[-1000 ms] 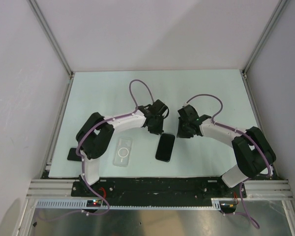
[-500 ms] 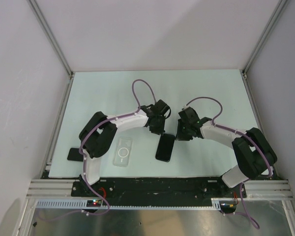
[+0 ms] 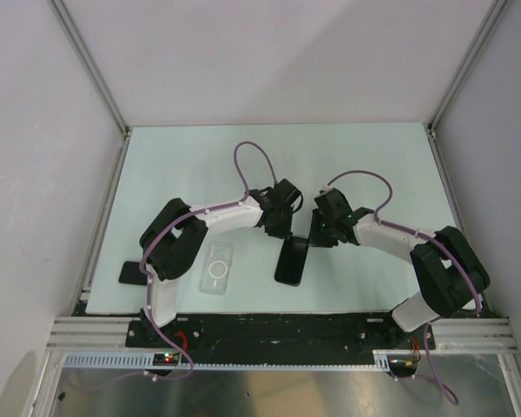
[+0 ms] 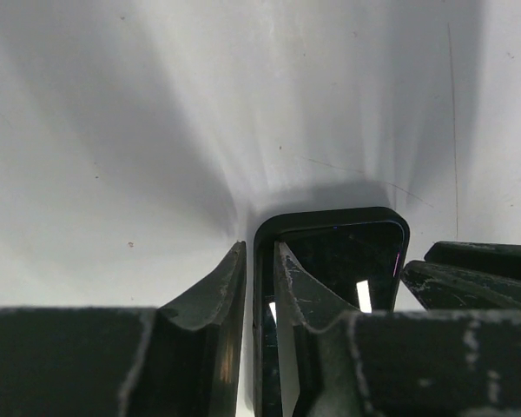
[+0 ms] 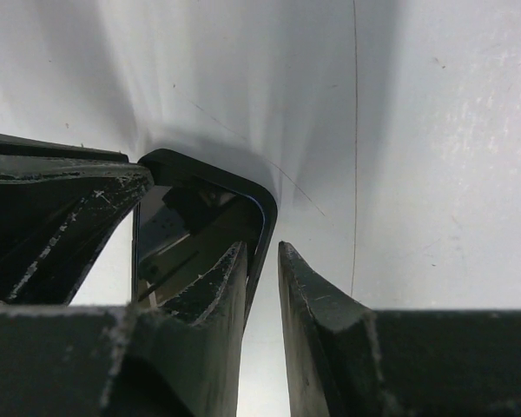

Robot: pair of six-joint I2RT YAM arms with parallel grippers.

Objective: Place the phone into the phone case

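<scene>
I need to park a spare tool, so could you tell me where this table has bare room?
Bare: the far half of the table, beyond both arms to the back wall. Crowded: the near middle, where the left gripper and right gripper flank the far end of the phone, the phone case beside it.

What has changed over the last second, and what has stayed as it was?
The left hand and the right hand moved toward the near side, the right also leftward, closing on the far end of the phone. The left hand now straddles its left edge, the right hand its right edge. Whether either pinches it cannot be told. The phone and the phone case lie where they were.
</scene>
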